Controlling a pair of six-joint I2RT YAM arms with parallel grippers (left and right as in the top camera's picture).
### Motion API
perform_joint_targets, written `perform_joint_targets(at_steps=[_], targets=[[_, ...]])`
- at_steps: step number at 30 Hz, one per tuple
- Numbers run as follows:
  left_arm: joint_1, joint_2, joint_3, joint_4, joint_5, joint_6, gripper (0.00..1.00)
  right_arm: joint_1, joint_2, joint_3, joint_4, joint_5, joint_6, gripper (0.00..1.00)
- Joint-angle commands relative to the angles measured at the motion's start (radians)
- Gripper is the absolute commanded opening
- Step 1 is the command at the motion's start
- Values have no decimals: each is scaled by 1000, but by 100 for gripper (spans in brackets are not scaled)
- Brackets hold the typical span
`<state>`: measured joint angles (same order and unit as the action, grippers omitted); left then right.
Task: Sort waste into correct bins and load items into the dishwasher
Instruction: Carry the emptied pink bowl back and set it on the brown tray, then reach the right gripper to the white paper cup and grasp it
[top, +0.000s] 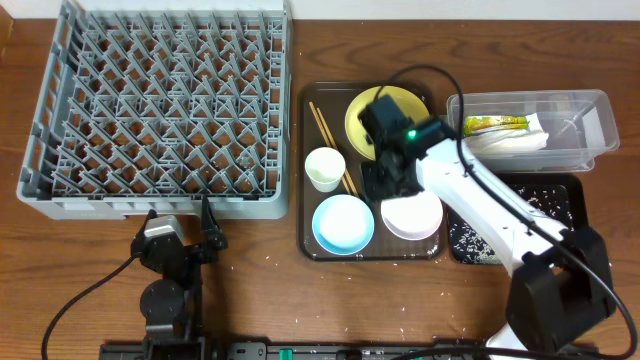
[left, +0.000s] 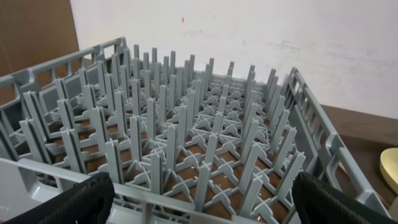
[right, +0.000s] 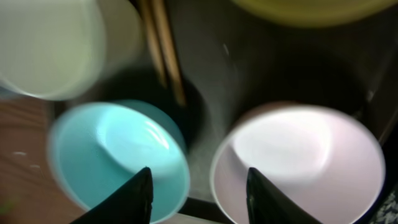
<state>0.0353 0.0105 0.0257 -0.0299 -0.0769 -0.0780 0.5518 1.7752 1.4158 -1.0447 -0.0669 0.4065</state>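
Note:
The grey dish rack (top: 160, 100) fills the upper left and holds nothing. On the dark brown serving tray (top: 335, 100) lie a yellow plate (top: 385, 115), chopsticks (top: 330, 140), a white cup (top: 324, 168), a light blue bowl (top: 343, 222) and a white bowl (top: 412, 215). My right gripper (right: 198, 193) hovers open over the gap between the blue bowl (right: 106, 149) and the white bowl (right: 305, 155), holding nothing. The left gripper (left: 202, 208) stands wide open at the near wall of the rack (left: 186, 124). The wrapper (top: 495, 125) and white paper (top: 510, 143) lie in the clear tub (top: 590, 125).
The black tray (top: 583, 200) beside the serving tray carries scattered rice grains (top: 462, 238). My right arm (top: 480, 205) crosses over it. A few white specks dot the wooden table (top: 260, 260) in front. The left arm's base sits at the front left.

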Motion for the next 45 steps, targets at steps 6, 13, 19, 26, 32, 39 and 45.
perform_joint_targets(at_steps=[6, 13, 19, 26, 32, 39, 45], targets=[[4, -6, -22, -35, -5, 2, 92, -1, 3, 109, 52, 6, -9, 58], [4, -6, -22, -35, -5, 2, 92, -2, 4, 109, 163, 6, 27, 61], [4, -6, -22, -35, -5, 2, 92, -1, 4, 109, 177, 6, 32, 64], [4, -5, -22, -34, -5, 2, 92, -1, 3, 109, 172, 6, 35, 65], [4, -6, -22, -34, -5, 2, 92, -1, 3, 109, 169, 5, 34, 66], [4, -5, -22, -34, -5, 2, 92, -1, 3, 109, 179, -11, 34, 65], [4, -5, -22, -34, -5, 2, 92, -1, 3, 109, 234, -32, 59, 65]])
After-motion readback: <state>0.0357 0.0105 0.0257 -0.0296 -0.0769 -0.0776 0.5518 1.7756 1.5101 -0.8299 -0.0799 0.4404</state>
